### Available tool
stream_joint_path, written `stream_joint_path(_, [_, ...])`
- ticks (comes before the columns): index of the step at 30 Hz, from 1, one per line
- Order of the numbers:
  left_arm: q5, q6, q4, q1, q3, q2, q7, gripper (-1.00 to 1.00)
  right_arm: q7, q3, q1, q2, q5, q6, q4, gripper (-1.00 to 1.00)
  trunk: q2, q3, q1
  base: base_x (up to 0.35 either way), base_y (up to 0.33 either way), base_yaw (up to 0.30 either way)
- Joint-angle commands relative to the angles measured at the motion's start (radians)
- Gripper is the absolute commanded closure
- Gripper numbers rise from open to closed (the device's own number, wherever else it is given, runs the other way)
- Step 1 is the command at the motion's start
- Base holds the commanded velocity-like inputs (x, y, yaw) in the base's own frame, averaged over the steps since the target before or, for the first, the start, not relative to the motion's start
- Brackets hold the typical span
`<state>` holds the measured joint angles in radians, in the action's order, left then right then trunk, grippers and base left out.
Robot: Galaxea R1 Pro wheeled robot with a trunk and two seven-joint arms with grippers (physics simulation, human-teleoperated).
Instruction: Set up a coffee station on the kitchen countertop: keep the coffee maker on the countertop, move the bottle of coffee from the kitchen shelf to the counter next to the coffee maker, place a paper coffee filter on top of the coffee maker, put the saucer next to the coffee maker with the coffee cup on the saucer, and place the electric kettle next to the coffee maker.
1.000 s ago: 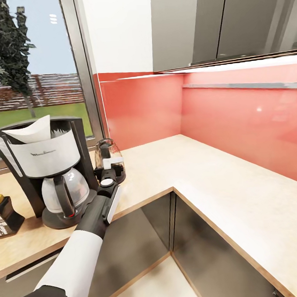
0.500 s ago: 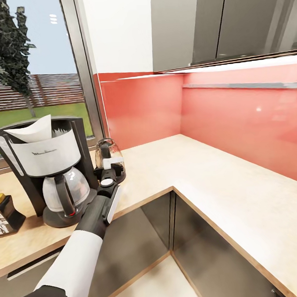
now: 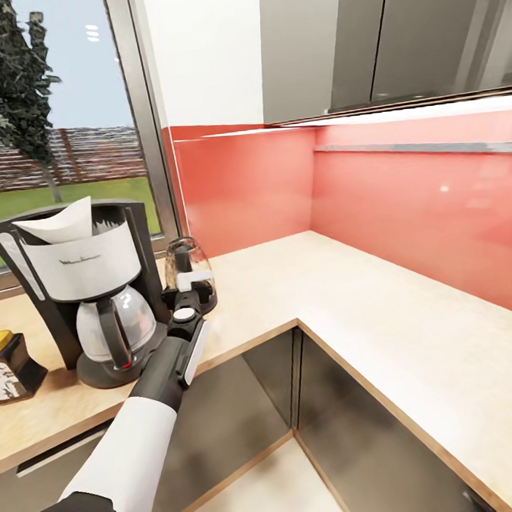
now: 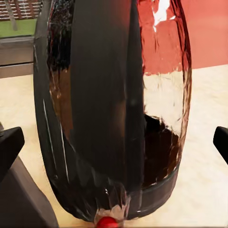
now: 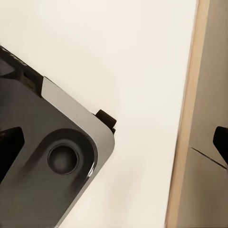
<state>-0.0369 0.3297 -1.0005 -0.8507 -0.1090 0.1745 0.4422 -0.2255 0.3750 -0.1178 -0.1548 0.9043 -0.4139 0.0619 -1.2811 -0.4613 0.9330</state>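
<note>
Clear-glass electric kettle (image 3: 187, 269), dark inside, sits between the left gripper's (image 3: 191, 289) open jaws; right's unclear.

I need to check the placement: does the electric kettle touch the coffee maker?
Cannot tell. In the head view the electric kettle stands close beside the coffee maker, but the left gripper hides their bases.

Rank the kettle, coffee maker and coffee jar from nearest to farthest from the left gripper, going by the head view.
1. Kettle: right at the left gripper, on the counter by the window.
2. Coffee maker: on the kettle's left, with the paper filter on top.
3. Coffee jar: farthest, at the picture's left edge beyond the coffee maker.
</note>
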Motion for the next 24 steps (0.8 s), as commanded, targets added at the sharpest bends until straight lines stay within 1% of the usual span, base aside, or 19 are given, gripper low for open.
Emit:
stream_joint_path(1, [-0.004,0.008,-0.001,-0.001,-0.001,0.0,0.004,-1.0,-0.008,0.009,0.0,0.0,0.002,-0.002,0.0,-1.0,-0.001,-0.001,0.0,-0.024,0.0,0.0])
stream_joint_path(10, [-0.004,0.008,0.0,-0.001,-0.002,0.0,0.004,-1.0,-0.008,0.009,0.0,0.0,0.002,-0.002,0.0,-1.0,-0.001,-0.001,0.0,-0.006,-0.003,0.0])
stream_joint_path(15, [-0.003,0.008,-0.001,-0.001,-0.002,0.0,0.004,-1.0,-0.008,0.009,0.0,0.0,0.002,-0.002,0.001,-1.0,-0.001,-0.001,0.0,-0.043,-0.117,0.0])
stream_joint_path(20, [-0.003,0.007,-0.001,-0.001,-0.002,0.0,0.004,-1.0,-0.008,0.009,0.0,0.0,0.002,-0.002,0.0,-1.0,-0.001,-0.001,0.0,-0.012,-0.028,0.0])
stream_joint_path(24, [-0.003,0.007,-0.001,-0.001,-0.001,0.0,0.004,-1.0,-0.008,0.009,0.0,0.0,0.002,-0.002,0.001,-1.0,-0.001,-0.001,0.0,-0.151,-0.003,0.0])
